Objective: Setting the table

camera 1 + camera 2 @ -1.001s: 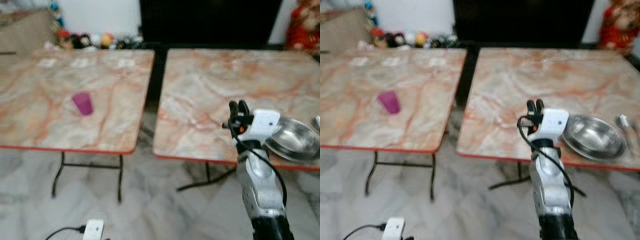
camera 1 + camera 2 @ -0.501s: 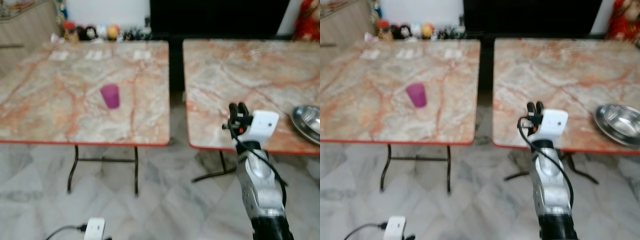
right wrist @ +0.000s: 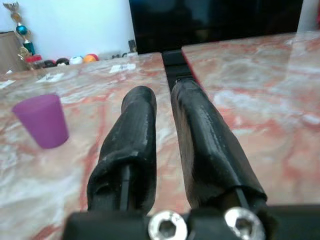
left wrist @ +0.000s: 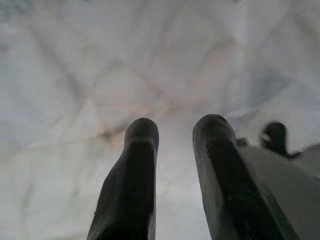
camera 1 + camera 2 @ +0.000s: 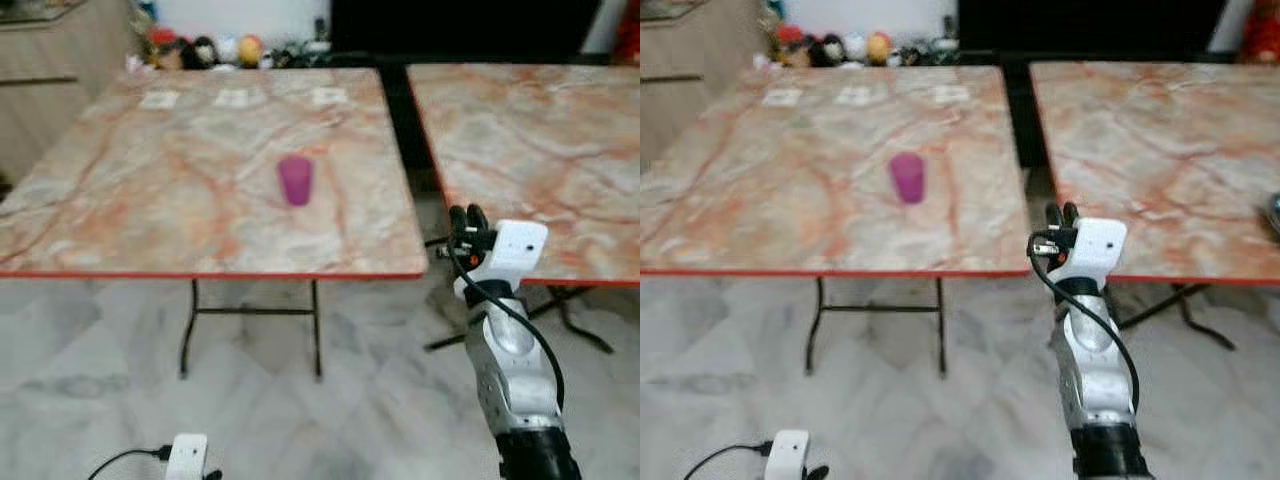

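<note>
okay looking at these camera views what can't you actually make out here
- Small white cards on the far side of the left marble table: too small to read in the eye views.
- Upright purple plastic cup: its inside is too blurred in the eye views.
- Colourful toys by the wall: blurred, too small.
- White camera on the left gripper: cut by the bottom edge.

Tables: two, marble-patterned with red edges, side by side with a gap between; left table, right table.
Cups: one, purple, upright on the left table.
Paper cards: three, in a row along the far side of the left table.
Grippers: two; right gripper raised by the near edge of the right table, left gripper over the floor.
Black fingers: two on each gripper, four in all.
Toys: a row of small figures along the far wall; number unclear.
Cameras: one white one with a cable on each gripper.
</note>
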Controlling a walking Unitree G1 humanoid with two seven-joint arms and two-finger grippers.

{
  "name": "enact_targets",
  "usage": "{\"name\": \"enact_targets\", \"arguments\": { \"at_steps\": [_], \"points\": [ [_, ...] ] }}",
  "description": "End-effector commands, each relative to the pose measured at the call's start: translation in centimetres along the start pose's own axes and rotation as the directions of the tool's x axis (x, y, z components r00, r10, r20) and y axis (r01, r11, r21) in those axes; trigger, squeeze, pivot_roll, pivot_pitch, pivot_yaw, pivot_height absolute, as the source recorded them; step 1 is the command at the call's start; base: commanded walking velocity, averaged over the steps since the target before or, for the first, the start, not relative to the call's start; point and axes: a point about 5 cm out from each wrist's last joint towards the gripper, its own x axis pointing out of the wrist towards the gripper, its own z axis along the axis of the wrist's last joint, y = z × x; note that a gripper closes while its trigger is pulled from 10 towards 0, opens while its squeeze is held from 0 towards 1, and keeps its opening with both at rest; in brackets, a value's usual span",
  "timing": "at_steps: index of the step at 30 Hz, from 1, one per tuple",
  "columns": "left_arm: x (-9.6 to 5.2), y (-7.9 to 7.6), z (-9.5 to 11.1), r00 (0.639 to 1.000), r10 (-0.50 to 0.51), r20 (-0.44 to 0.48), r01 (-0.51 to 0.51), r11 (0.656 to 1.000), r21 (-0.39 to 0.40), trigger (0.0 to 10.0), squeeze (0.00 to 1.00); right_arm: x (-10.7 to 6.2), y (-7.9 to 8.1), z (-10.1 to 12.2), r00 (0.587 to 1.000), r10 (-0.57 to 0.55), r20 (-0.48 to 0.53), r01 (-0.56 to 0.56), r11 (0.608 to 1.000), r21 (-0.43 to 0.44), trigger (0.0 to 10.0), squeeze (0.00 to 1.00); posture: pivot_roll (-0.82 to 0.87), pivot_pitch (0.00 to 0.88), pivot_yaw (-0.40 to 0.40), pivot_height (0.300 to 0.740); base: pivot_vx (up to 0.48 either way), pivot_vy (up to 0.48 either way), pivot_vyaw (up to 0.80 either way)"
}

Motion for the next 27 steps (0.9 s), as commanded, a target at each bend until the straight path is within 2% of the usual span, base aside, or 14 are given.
{"name": "enact_targets", "arguments": {
  "at_steps": [1, 7, 12, 21, 27],
  "points": [
    [-0.07, -0.13, -0.42, 1.0, -0.001, -0.017, 0.001, 1.0, -0.002, 10.0, 0.0, -0.23, -0.8, -0.25, 1.0, -0.023, -0.014, 0.023, 1.0, -0.014, 10.0, 0.0, -0.14, 0.101, 0.031, 0.74, 0.0, 0.48, 0.0],
    [-0.07, -0.11, -0.42, 1.0, 0.002, -0.016, -0.002, 1.0, 0.001, 10.0, 0.0, -0.28, -0.86, -0.3, 1.0, -0.026, -0.017, 0.026, 1.0, -0.015, 10.0, 0.0, -0.14, 0.102, 0.033, 0.74, 0.0, 0.416, 0.0],
    [-0.06, -0.1, -0.35, 1.0, -0.002, -0.015, 0.002, 1.0, 0.021, 10.0, 0.0, -0.26, -0.8, -0.39, 1.0, -0.024, -0.02, 0.024, 1.0, -0.013, 10.0, 0.0, -0.13, 0.104, 0.033, 0.74, 0.0, 0.0, 0.0],
    [-0.06, -0.17, -0.36, 1.0, -0.008, -0.012, 0.008, 1.0, -0.003, 10.0, 0.0, -0.18, -0.83, -0.4, 1.0, -0.023, -0.02, 0.023, 1.0, -0.015, 10.0, 0.0, -0.13, 0.104, 0.031, 0.74, 0.0, 0.0, 0.0],
    [-0.06, -0.23, -0.31, 1.0, -0.016, -0.01, 0.016, 1.0, 0.007, 10.0, 0.0, -0.18, -0.86, -0.4, 0.999, -0.024, -0.021, 0.024, 1.0, -0.016, 10.0, 0.0, -0.13, 0.104, 0.031, 0.74, 0.308, 0.0, 0.0]
  ]
}}
